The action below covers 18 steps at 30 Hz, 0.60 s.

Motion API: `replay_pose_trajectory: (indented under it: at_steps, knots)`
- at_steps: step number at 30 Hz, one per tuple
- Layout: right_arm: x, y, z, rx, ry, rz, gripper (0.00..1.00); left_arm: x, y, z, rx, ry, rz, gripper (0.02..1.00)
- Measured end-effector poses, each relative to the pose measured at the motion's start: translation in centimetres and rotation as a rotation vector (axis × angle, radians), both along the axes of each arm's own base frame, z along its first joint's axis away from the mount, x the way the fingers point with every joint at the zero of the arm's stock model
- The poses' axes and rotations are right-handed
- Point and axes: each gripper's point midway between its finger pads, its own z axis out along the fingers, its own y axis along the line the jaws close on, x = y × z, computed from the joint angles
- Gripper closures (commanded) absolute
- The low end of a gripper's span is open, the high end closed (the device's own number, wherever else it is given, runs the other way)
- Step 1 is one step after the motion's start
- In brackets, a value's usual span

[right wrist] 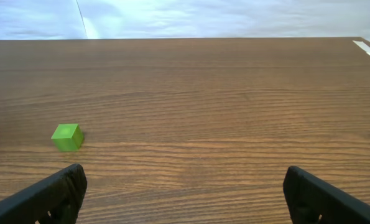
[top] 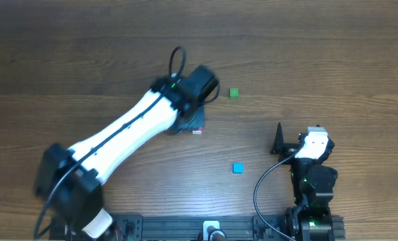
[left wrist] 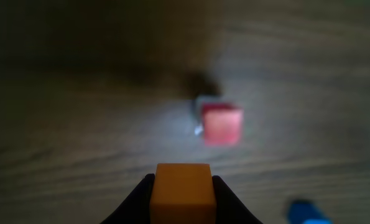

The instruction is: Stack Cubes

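In left gripper (left wrist: 183, 194) an orange cube (left wrist: 183, 186), near red cube (left wrist: 222, 124)

orange cube (left wrist: 183, 190): pinched between the left fingers (left wrist: 137, 200)
red cube (left wrist: 222, 124): on a white cube, near the orange cube
green cube (top: 234, 93): flat, well apart
blue cube (top: 237, 167): flat, well apart from green
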Motion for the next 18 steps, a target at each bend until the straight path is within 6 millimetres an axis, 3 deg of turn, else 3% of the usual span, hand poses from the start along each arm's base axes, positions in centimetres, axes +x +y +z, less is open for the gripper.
replay_pose_trajectory:
  at_steps: [3, 9, 18]
  knots:
    - [0.0, 0.0, 0.0, 0.000, 0.000, 0.001, 0.009, 1.0, -0.9, -0.4, 0.003, 0.004, 0.007, 0.980]
    - [0.0, 0.0, 0.0, 0.000, 0.000, 0.000, 0.007, 1.3, -1.2, -2.9, 0.032, 0.044, 0.049, 0.980]
    - [0.0, 0.0, 0.0, -0.001, 0.000, 0.000, 0.007, 1.4, -2.5, -3.0, 0.007, 0.019, 0.037, 0.980]
